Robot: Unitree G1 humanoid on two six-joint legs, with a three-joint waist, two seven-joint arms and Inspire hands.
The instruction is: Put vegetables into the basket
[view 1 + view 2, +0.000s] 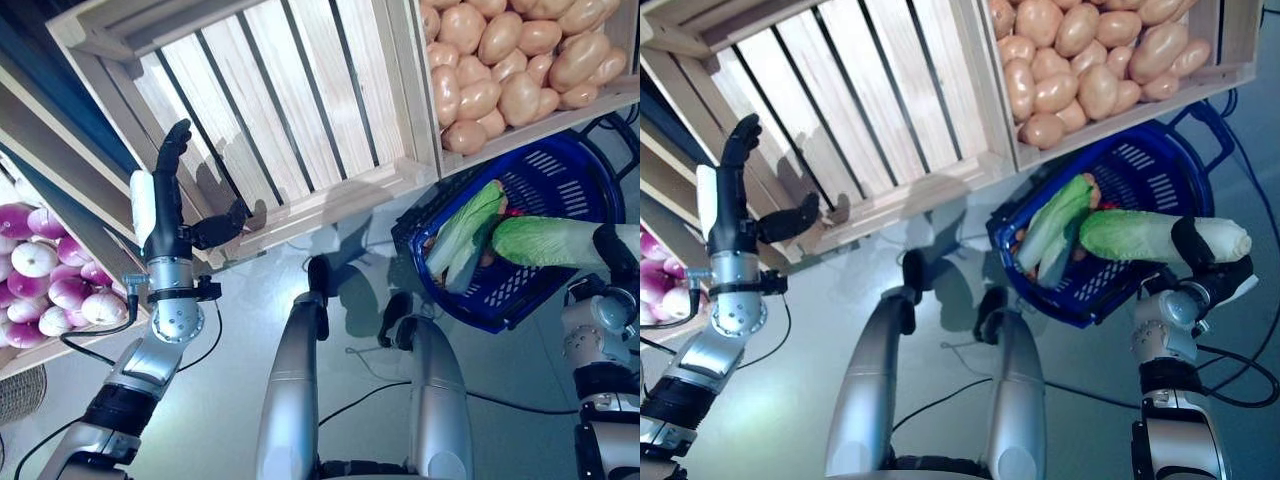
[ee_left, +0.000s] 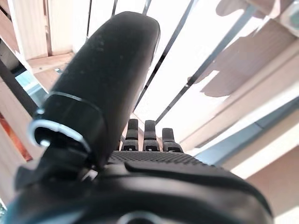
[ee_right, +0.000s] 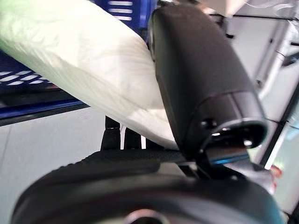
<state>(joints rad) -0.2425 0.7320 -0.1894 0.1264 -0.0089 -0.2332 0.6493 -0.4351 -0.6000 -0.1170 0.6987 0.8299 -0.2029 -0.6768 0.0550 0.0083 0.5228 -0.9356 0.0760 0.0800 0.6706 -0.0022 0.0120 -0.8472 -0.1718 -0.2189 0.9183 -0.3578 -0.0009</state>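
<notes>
**Spotter:** What worries you from here?

**Operator:** The load. My right hand [image 1: 1195, 250] is clenched around a long cabbage [image 1: 1130, 235] near its pale stem end, and the leafy end reaches out over the blue basket [image 1: 1160, 165]. It hangs above the basket, not yet in it. I judge that most of its length sticks out past my grip, so it could pivot or slide through the fingers. Another cabbage [image 1: 1055, 225] already lies across the basket, leaning on the near rim. If I let go too close to that rim, the new one may roll over the leaning one and tip onto the floor [image 1: 940, 330].

**Spotter:** And the other side?

**Operator:** My left hand [image 1: 170, 200] is far from the basket, raised in front of the empty slatted crate [image 1: 270, 90], fingers straight, thumb out, grasping nothing. I think it could knock the crate's front edge if I swing it carelessly.

**Spotter:** What is around the basket?

**Operator:** There is no surface under it that I can see but the floor. The basket sits at floor level, right below a wooden crate of potatoes [image 1: 520, 60], with the empty crate beside that. Further off, past my left hand, is a bin of purple-and-white turnips [image 1: 50, 265]. The floor is smooth, pale and glossy. At the far lower corner on that side I glimpse a woven mat [image 1: 20, 395].
</notes>
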